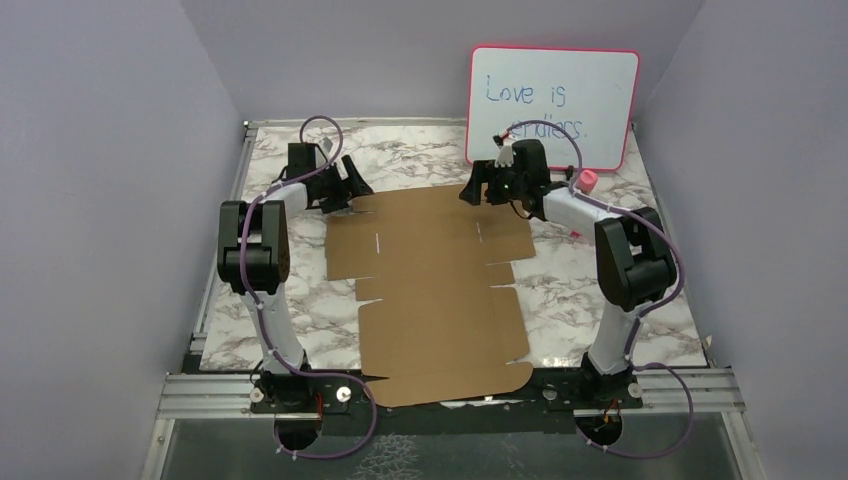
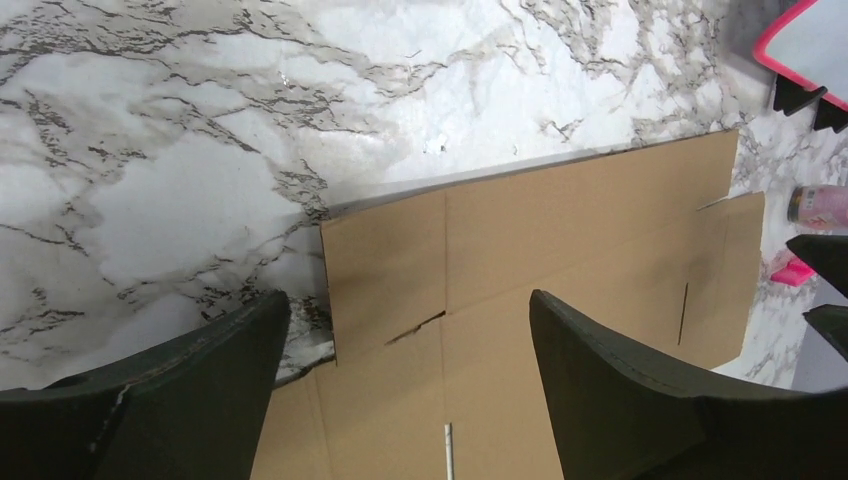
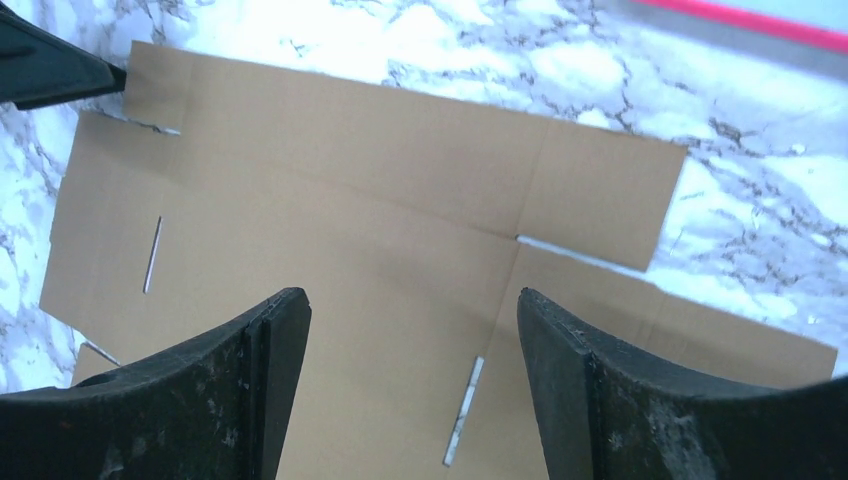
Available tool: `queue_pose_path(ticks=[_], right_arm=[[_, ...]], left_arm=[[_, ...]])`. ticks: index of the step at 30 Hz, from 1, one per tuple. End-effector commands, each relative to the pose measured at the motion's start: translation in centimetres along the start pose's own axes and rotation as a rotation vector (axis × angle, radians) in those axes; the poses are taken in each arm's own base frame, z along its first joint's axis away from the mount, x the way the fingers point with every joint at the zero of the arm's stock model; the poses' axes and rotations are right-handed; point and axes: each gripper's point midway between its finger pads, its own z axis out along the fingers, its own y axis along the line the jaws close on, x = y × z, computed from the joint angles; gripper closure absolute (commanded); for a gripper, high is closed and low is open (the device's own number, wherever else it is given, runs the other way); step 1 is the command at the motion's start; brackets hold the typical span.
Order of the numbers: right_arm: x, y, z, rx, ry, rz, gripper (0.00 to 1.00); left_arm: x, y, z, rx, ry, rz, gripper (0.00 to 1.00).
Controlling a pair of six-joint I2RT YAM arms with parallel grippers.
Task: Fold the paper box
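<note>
The left gripper hangs over the far left corner of the paper box, its fingers spread wide with nothing between them. The box lies flat and unfolded on the marble table (its near edge runs past the table's front and is hard to trace against the dark frame). The right gripper hovers above the far right corner, also wide apart and empty. Behind it leans a whiteboard, its lower writing partly blocked by that gripper. A small pink object beside it is too hidden to identify.
</note>
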Motion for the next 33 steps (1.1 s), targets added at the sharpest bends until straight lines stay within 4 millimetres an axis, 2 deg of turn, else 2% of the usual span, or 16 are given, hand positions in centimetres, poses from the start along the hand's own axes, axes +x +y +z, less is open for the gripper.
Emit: queue_pose_path(ticks=[1,11,16,18,20,22,33], right_arm=[[-1.3,-0.1,1.5,-0.038,-0.040,-0.031,0.20],[0.1,1.5,4.6,-0.196,-0.013,0.043,0.23],[1.9,1.1,5.5,-0.200,0.025,0.077,0.25],[2.7,0.8,5.7,-0.193,0.037,0.087,0.25],[3.3,0.7,5.8,-0.190,0.042,0.095,0.25],[3.9,0.5,5.8,-0.186,0.049,0.103,0.25],[6.2,0.8,6.4,-0.184,0.090,0.125,0.26]], left_arm=[[-0.7,0.5,1.1,-0.011,-0.012,0.013,0.12],[-0.4,0.5,1.9,0.021,-0.007,-0.005,0.25],[-0.6,0.3,1.8,0.028,-0.014,-0.004,0.40],[0.0,-1.1,2.1,0.043,-0.003,0.014,0.47],[-0.1,-1.7,1.9,0.047,-0.008,0.019,0.56],[-0.3,-2.2,1.7,0.046,-0.017,0.024,0.60],[-0.9,-4.5,0.3,-0.065,-0.044,0.140,0.61]])
